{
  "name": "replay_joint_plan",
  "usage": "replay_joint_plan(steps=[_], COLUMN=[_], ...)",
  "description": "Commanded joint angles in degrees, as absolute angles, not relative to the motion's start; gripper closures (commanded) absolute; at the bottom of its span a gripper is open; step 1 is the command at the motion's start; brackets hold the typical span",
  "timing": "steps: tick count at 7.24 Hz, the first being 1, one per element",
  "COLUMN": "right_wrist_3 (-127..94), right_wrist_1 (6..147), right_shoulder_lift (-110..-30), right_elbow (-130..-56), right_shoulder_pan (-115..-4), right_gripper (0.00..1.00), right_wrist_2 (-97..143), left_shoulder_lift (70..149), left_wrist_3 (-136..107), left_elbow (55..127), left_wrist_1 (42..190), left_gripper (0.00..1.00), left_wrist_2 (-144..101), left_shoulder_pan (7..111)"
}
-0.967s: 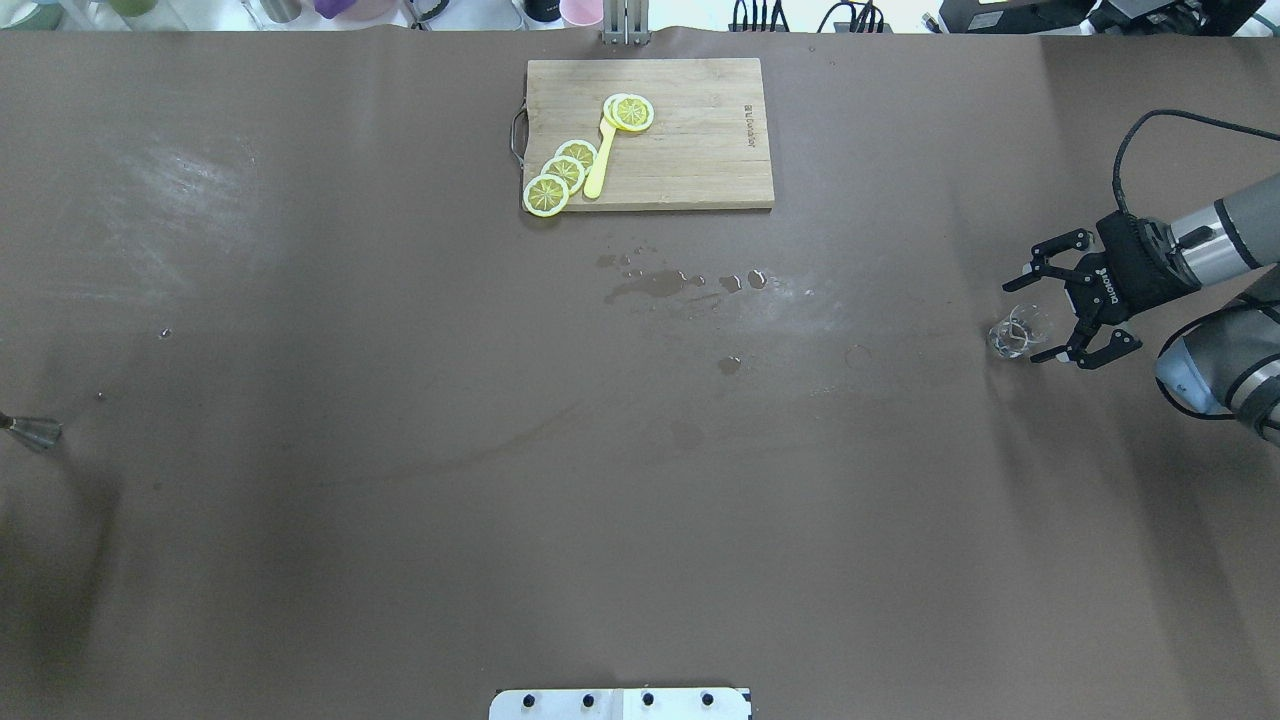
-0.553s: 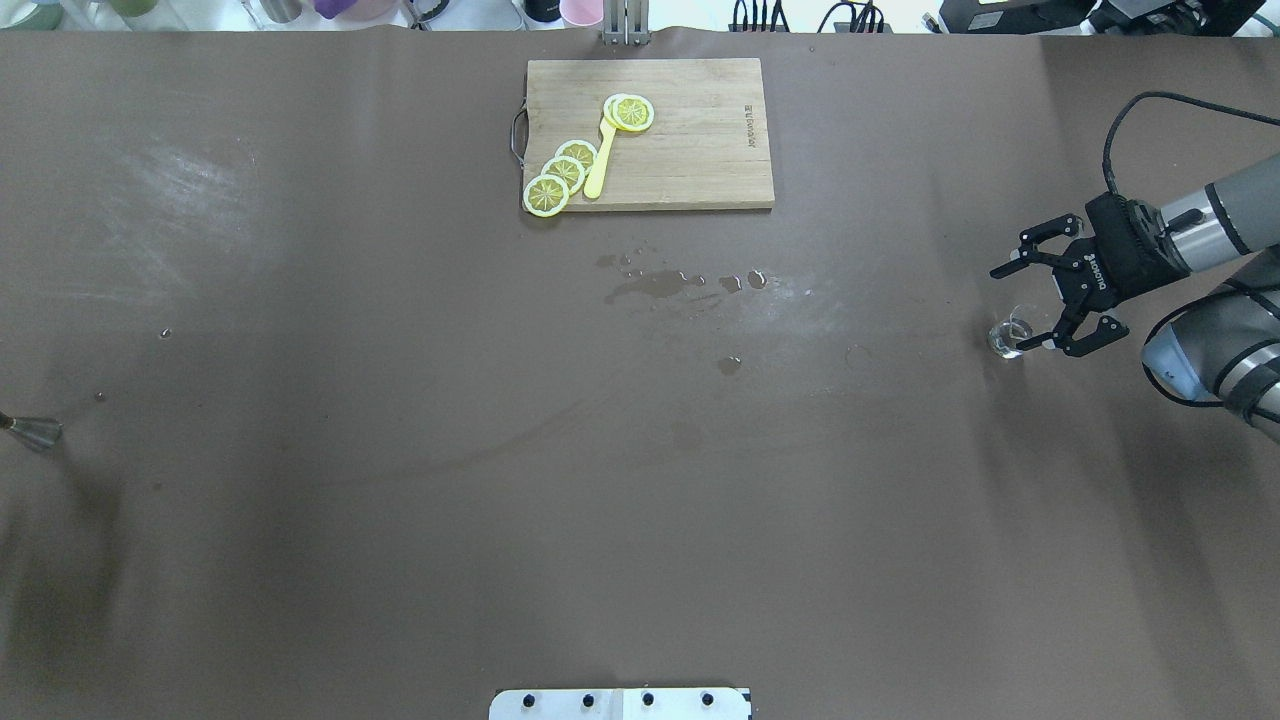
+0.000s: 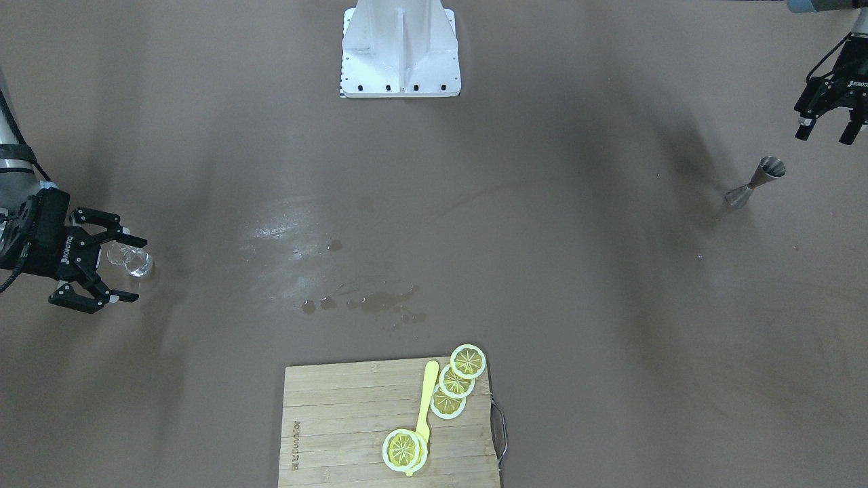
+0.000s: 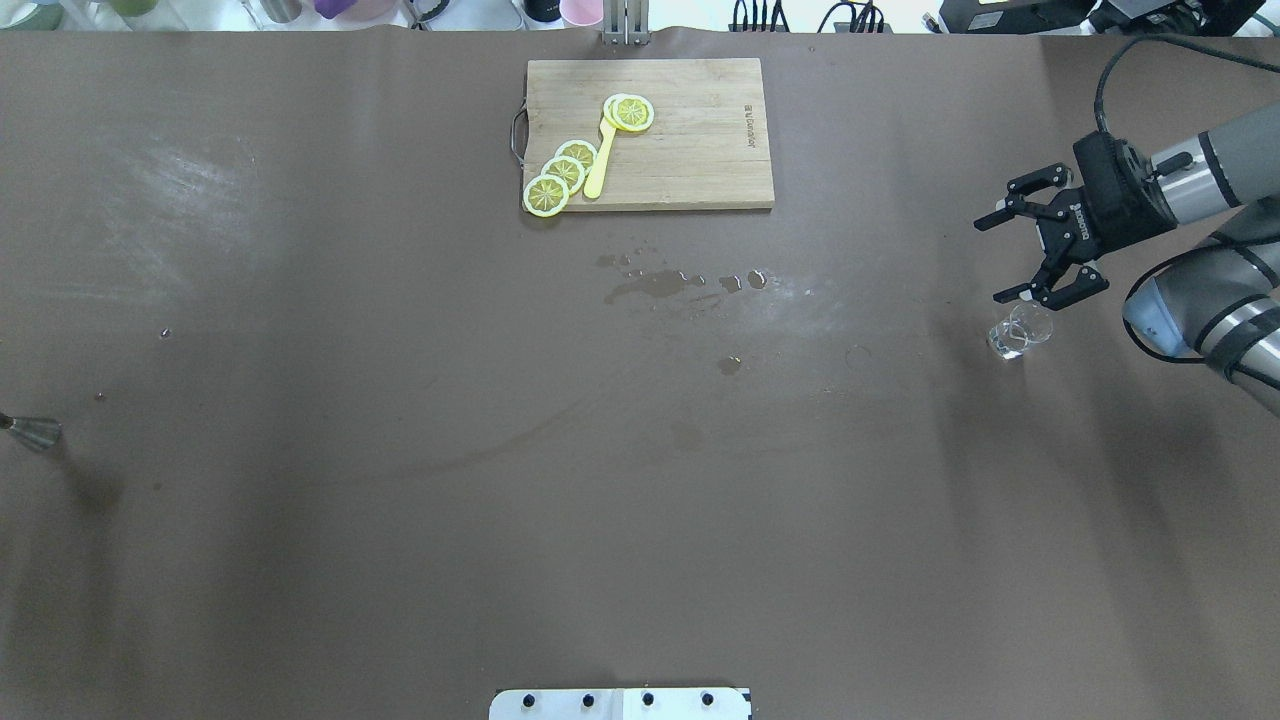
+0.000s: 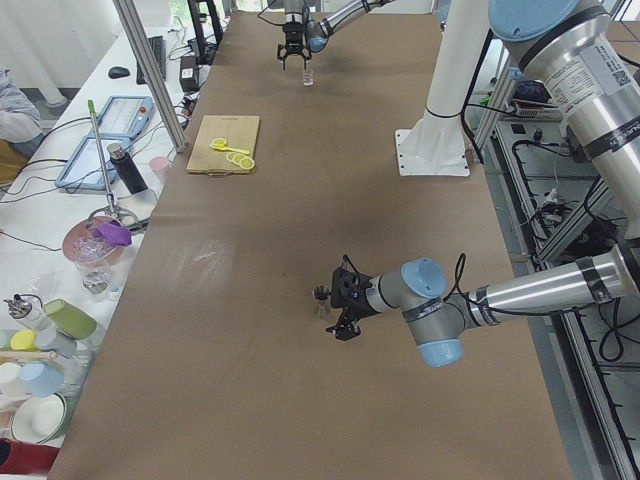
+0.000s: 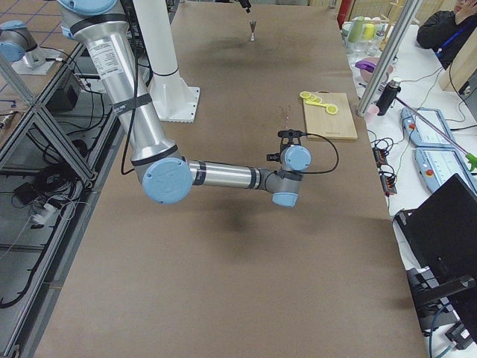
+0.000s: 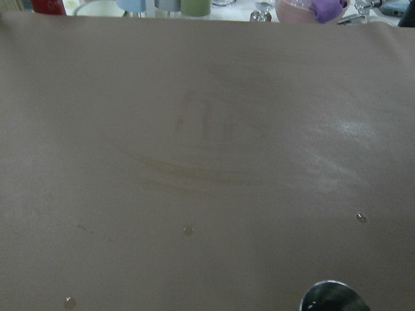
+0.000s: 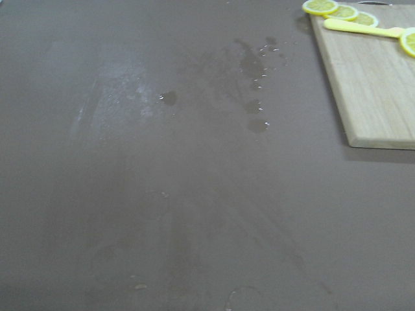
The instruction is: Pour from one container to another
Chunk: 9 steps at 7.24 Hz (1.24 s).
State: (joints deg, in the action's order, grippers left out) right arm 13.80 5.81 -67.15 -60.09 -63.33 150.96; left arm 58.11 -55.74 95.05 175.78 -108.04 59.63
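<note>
A small clear glass stands on the brown table at the right; it also shows in the front view. My right gripper is open and holds nothing, with its fingers just beyond the glass in the overhead view. A steel jigger stands upright at the table's left end, seen at the overhead view's left edge. My left gripper hovers open beside the jigger, apart from it and empty. The jigger's rim peeks in at the bottom of the left wrist view.
A wooden cutting board with lemon slices and a yellow utensil lies at the far middle. Small puddles wet the table's centre. The robot's white base stands at the near edge. Cups and bottles line the bench beyond the table.
My right gripper, which straddled the glass a second ago, has drawn away toward the table's far side, still open. The glass stayed on the table.
</note>
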Motion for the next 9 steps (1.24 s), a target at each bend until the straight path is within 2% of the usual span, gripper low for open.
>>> replay_joint_plan(steps=[1, 2, 5, 6, 8, 9], right_wrist_3=[4.53, -0.65, -2.11, -1.76, -1.49, -1.41], right_wrist_1=[6.15, 8.15, 24.65, 30.44, 45.2, 52.05], right_shoulder_lift=[-63.91, -62.33, -61.7, -61.79, -62.66, -62.75], right_elbow=[-60.2, -60.29, -64.76, -65.47, -67.93, -68.46], right_shoulder_pan=[-67.48, -69.85, -73.38, -75.3, -78.65, -79.18], right_gripper=[0.0, 0.0, 0.0, 0.0, 0.0, 0.0], right_wrist_2=[146.18, 144.68, 139.24, 138.78, 133.81, 130.46], left_shoulder_lift=[59.4, 62.55, 68.62, 72.99, 86.76, 91.53], left_wrist_3=[-55.46, -54.15, -16.22, -1.29, 20.29, 26.48], left_elbow=[94.92, 94.83, 94.84, 94.4, 93.87, 92.04], left_wrist_1=[165.91, 154.28, 123.07, 110.17, 81.35, 75.9], left_gripper=[0.01, 0.01, 0.01, 0.01, 0.01, 0.01], left_wrist_2=[-125.61, -132.56, -140.78, -141.24, -140.37, -139.32], left_shoulder_pan=[69.48, 73.61, 84.68, 89.34, 96.9, 97.73])
